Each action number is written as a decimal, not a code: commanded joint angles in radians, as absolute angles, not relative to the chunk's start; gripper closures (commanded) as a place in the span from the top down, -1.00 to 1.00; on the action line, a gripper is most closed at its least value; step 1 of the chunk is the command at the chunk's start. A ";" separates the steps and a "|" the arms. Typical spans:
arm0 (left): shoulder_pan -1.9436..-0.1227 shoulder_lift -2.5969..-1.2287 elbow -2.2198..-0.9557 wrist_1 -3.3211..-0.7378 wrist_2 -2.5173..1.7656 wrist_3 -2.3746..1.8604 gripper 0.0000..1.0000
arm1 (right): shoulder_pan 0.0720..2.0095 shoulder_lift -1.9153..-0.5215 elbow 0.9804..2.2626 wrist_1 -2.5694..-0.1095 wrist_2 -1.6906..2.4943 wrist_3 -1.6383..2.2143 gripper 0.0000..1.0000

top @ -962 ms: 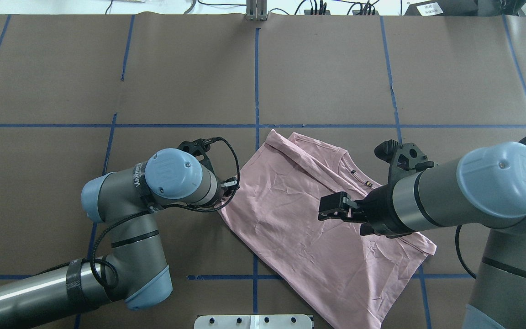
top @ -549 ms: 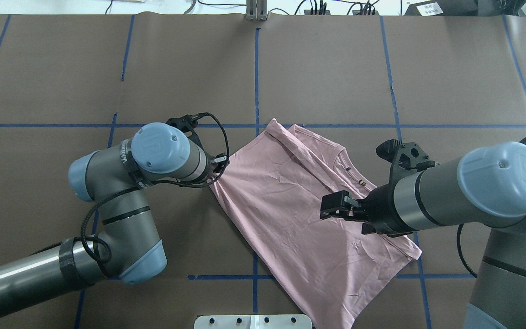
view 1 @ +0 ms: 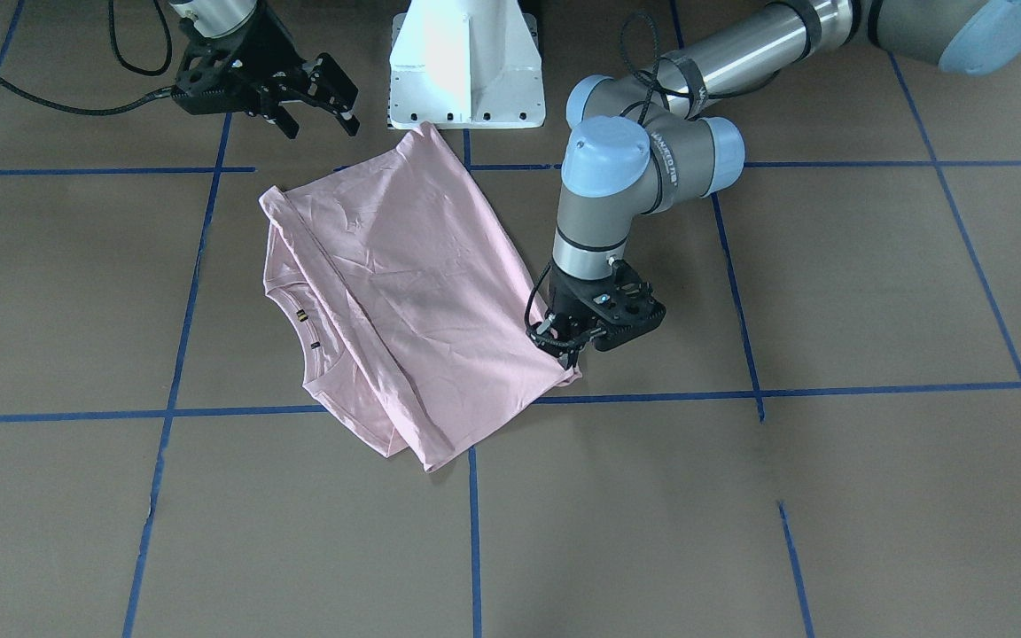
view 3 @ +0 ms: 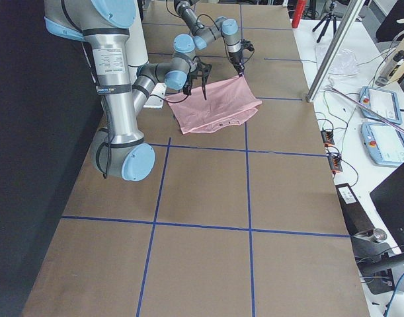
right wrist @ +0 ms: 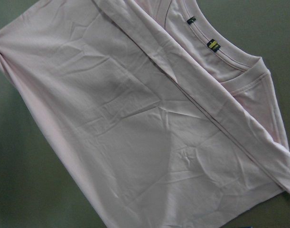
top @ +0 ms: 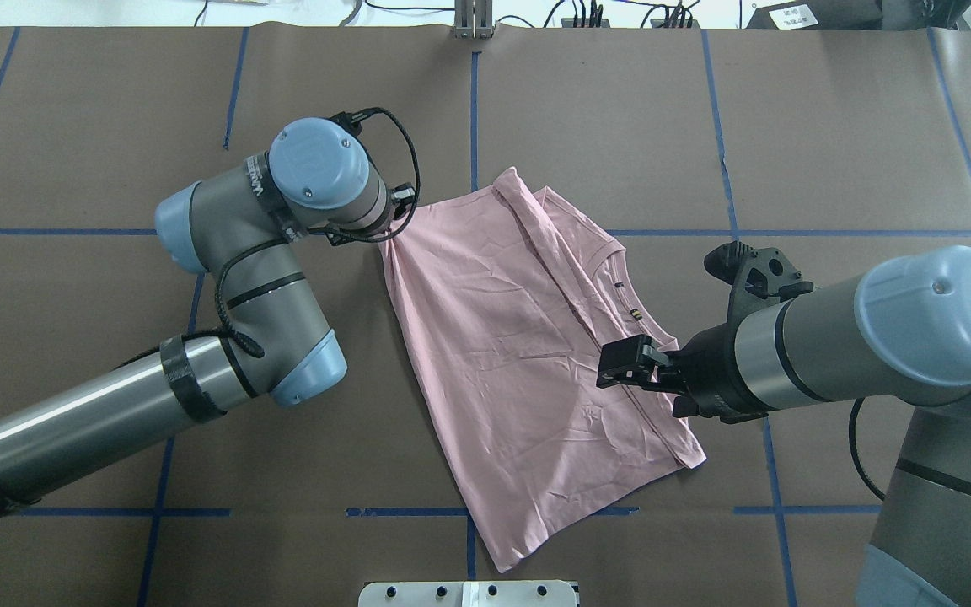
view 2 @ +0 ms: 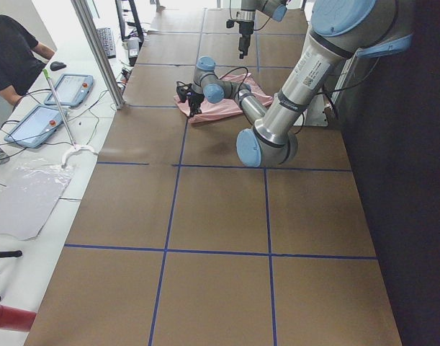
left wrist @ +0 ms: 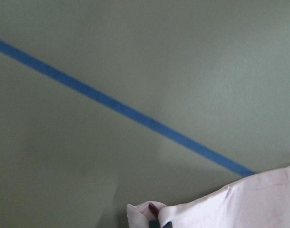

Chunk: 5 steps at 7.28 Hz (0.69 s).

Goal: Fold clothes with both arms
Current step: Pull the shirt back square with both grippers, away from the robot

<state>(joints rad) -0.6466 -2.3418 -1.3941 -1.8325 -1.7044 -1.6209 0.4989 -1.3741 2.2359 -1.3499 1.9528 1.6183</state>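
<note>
Dragged farther from the white base [view 1: 466, 62], the pink T-shirt [top: 502, 337] lay folded, one corner clamped in the left gripper [view 1: 567, 353]; the right gripper [top: 617, 371] hovered over it, jaws apart, nearer the base.

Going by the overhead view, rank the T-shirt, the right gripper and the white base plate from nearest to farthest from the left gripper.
1. T-shirt: its corner is pinched in the left gripper.
2. right gripper: across the shirt, on the view's right.
3. white base plate: bottom edge, centre.
</note>
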 commanded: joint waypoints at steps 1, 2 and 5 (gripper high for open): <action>-0.715 -2.398 -1.313 -1.857 -1.692 -1.556 -1.00 | 0.505 -1.373 2.235 -1.350 1.942 1.618 1.00; -0.719 -2.440 -1.202 -1.956 -1.665 -1.542 -1.00 | 0.505 -1.371 2.233 -1.350 1.927 1.618 1.00; -0.727 -2.496 -0.994 -2.207 -1.582 -1.522 -1.00 | 0.502 -1.368 2.227 -1.350 1.893 1.618 1.00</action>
<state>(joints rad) -0.7206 -2.4847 -1.0439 -2.1400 -1.6107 -1.5311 0.5038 -1.3717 2.2311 -1.3499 1.9095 1.6180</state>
